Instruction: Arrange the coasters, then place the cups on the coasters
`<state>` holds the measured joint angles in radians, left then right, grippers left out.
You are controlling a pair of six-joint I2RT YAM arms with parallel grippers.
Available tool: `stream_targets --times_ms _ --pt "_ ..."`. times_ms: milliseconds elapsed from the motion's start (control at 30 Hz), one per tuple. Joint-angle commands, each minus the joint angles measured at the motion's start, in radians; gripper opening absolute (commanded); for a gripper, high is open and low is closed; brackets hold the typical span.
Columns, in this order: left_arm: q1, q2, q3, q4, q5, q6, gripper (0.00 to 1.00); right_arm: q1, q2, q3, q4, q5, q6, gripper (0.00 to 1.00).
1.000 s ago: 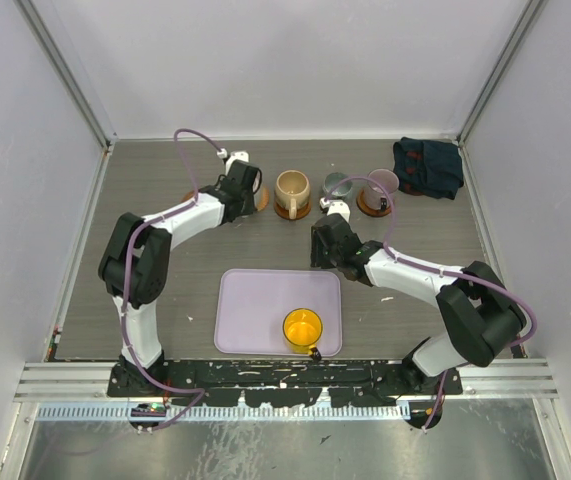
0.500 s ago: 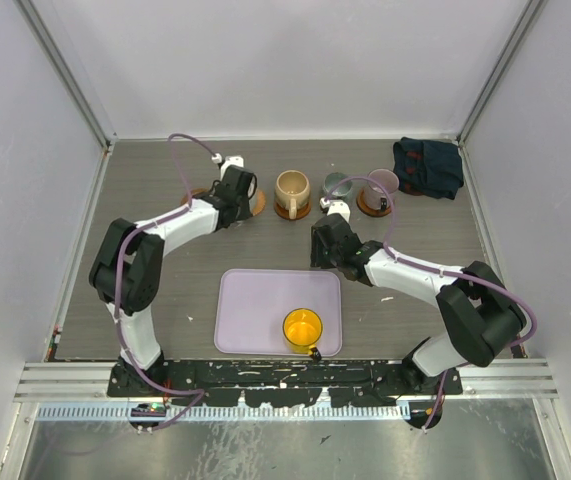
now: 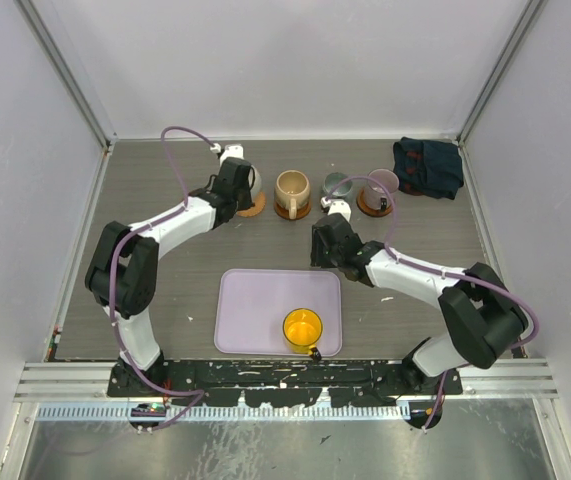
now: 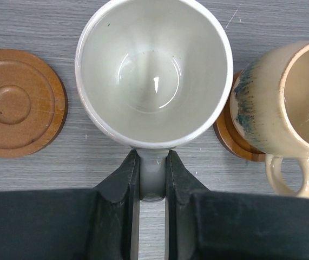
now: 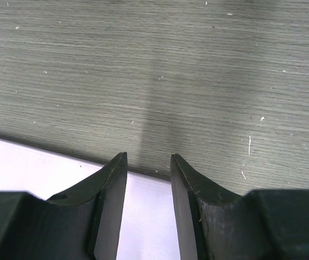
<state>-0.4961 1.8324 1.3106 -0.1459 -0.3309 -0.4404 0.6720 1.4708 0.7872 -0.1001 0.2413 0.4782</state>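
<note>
Left hand (image 4: 151, 162): fingers closed narrowly on the handle of the cream-white cup (image 4: 154, 70); upper centre-left of the top view.
Cream-white cup: upright and empty, with its mouth towards the wrist camera. What lies under it cannot be told.
Bare coaster (image 4: 19, 103): flat on the tabletop (image 4: 143, 16), at the left of the left wrist view, just beside the held cup.
Tan-beige cup (image 4: 289, 103): stands on its own coaster (image 4: 230, 143), at the right of the same view.
Right hand (image 5: 149, 158): fingers partly apart, holding nothing; it sits over the far edge of the lavender tray (image 5: 35, 162).
Yellow-orange cup (image 3: 303, 327): stands on the tray, lower centre of the top view.
Grey-green cup (image 3: 336, 185) and mauve cup (image 3: 383, 182): upper right of centre.
Dark cloth (image 3: 427, 167): upper right.
</note>
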Motion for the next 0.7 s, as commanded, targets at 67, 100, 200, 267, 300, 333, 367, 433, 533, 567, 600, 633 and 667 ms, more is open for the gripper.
stream_targets --times_ms 67,100,200,267,300,333,367,433,533,567,600,633,667 --pt "0.005 -0.04 0.055 0.133 -0.021 -0.03 0.0 0.003 -0.052 0.003 0.042 0.012 0.015 0.43" --pt "0.005 -0.036 0.055 0.132 -0.023 -0.036 0.0 0.004 -0.051 0.003 0.042 0.011 0.015 0.43" --pt "0.005 -0.027 0.063 0.118 -0.023 -0.055 0.0 0.004 -0.048 0.003 0.043 0.009 0.017 0.43" --pt "0.004 -0.017 0.074 0.094 -0.027 -0.069 0.0 0.005 -0.047 0.003 0.044 0.009 0.017 0.43" --pt "0.005 -0.015 0.079 0.08 -0.027 -0.073 0.0 0.003 -0.047 0.003 0.044 0.009 0.017 0.43" --pt "0.005 -0.011 0.086 0.051 -0.029 -0.077 0.0 0.004 -0.047 0.003 0.044 0.009 0.017 0.43" --pt "0.005 -0.008 0.093 0.036 -0.03 -0.078 0.0 0.004 -0.047 0.003 0.044 0.009 0.016 0.43" --pt "0.005 -0.004 0.104 0.003 -0.027 -0.077 0.0 0.004 -0.046 0.001 0.046 0.009 0.016 0.43" --pt "0.005 0.013 0.135 -0.058 -0.023 -0.071 0.0 0.004 -0.043 0.001 0.047 0.005 0.016 0.43" --pt "0.005 0.015 0.137 -0.065 -0.022 -0.07 0.0 0.004 -0.043 0.001 0.051 0.004 0.017 0.43" --pt "0.005 0.015 0.133 -0.059 -0.02 -0.067 0.0 0.004 -0.043 0.0 0.054 0.002 0.017 0.43" --pt "0.005 0.015 0.13 -0.053 -0.018 -0.066 0.0 0.004 -0.041 0.0 0.055 0.001 0.017 0.43" --pt "0.005 0.017 0.132 -0.057 -0.016 -0.066 0.0 0.004 -0.041 0.0 0.056 0.001 0.018 0.43"
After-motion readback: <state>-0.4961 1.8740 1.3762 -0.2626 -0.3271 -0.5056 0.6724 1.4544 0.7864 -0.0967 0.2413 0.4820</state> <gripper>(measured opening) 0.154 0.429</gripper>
